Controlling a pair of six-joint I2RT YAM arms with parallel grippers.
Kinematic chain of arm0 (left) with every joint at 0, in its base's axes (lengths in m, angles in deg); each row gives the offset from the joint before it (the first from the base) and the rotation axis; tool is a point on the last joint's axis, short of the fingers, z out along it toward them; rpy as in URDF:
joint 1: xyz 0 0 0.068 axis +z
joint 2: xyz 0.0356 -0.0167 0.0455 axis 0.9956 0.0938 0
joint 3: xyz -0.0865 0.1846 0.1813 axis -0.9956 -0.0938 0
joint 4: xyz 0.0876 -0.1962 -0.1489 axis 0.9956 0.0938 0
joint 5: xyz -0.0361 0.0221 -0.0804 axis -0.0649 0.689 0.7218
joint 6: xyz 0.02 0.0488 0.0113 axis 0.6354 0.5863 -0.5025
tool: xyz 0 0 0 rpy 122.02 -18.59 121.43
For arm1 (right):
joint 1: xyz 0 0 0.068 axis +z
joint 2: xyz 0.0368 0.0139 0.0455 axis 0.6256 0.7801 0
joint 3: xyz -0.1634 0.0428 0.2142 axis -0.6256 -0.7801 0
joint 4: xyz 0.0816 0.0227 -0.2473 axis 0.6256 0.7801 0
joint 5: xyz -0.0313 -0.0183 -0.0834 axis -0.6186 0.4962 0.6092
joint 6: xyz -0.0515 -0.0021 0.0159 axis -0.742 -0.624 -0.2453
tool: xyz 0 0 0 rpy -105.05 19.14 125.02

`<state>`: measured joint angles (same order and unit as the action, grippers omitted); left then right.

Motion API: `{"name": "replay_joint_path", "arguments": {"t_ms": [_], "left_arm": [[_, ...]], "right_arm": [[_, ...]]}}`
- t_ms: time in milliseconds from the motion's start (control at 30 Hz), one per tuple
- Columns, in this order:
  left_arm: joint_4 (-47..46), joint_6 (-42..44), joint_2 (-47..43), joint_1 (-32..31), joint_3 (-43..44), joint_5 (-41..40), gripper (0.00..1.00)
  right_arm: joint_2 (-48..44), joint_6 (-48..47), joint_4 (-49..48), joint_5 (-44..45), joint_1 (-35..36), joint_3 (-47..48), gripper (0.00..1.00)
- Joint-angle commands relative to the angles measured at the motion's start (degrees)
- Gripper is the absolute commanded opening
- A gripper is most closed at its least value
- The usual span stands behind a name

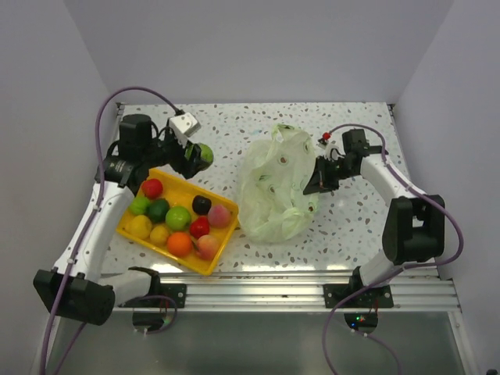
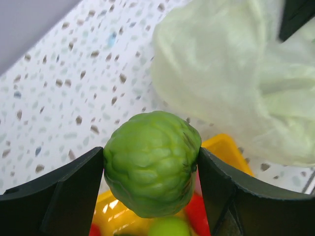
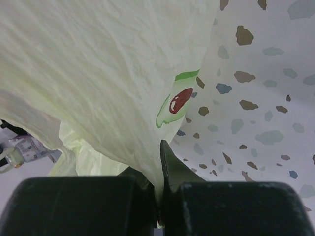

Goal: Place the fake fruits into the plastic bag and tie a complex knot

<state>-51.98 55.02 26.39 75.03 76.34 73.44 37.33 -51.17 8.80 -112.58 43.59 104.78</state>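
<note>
**Overhead view:** Your yellow tray (image 1: 212, 264) sits on the speckled table (image 1: 234, 125) in front of the left arm. It holds the loose fruits (image 1: 178, 219) in a single layer: red, green, yellow, orange, pink and one dark. The bag (image 1: 273, 183), pale green, thin and crumpled, lies just right of the tray. You cannot tell whether any fruit is inside it. Your left arm reaches forward past the tray's far edge, and the left gripper (image 1: 198, 156) carries a green fruit (image 1: 206, 154) there, between tray and bag. The right arm bends inward to the bag's right side.

**Left wrist view:** The jaws stand wide, with both fingers (image 2: 64, 191) pressed against the green fruit. The fruit is glossy, bumpy and roundish. A tray corner shows below it and the bag lies ahead.

**Right wrist view:** The right gripper (image 3: 160, 191) is clamped tight on a fold of the bag's crinkled film, beside an avocado print (image 3: 178, 101).
</note>
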Motion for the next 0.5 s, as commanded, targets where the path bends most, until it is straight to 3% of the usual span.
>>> {"name": "replay_joint_path", "arguments": {"t_ms": [0, 200, 367, 467], "left_arm": [[-6.67, -7.74, -3.75, -4.9, 3.01, 15.26, 0.41], [-20.13, -16.71, 0.28, -17.38, 5.83, 17.64, 0.41], [-22.24, -15.22, 6.95, -26.96, 6.44, 11.68, 0.4], [-23.29, -15.48, 10.83, -29.52, 6.36, 6.68, 0.4]], "right_arm": [[0.45, 0.47, -0.46, -2.82, -0.03, 2.17, 0.0], [0.19, 0.91, -0.64, -4.84, -0.03, 2.52, 0.0], [-0.25, 0.82, -0.28, -5.19, -0.03, 2.43, 0.0], [-0.17, 0.82, -0.2, -5.98, -0.03, 2.08, 0.0]]}}
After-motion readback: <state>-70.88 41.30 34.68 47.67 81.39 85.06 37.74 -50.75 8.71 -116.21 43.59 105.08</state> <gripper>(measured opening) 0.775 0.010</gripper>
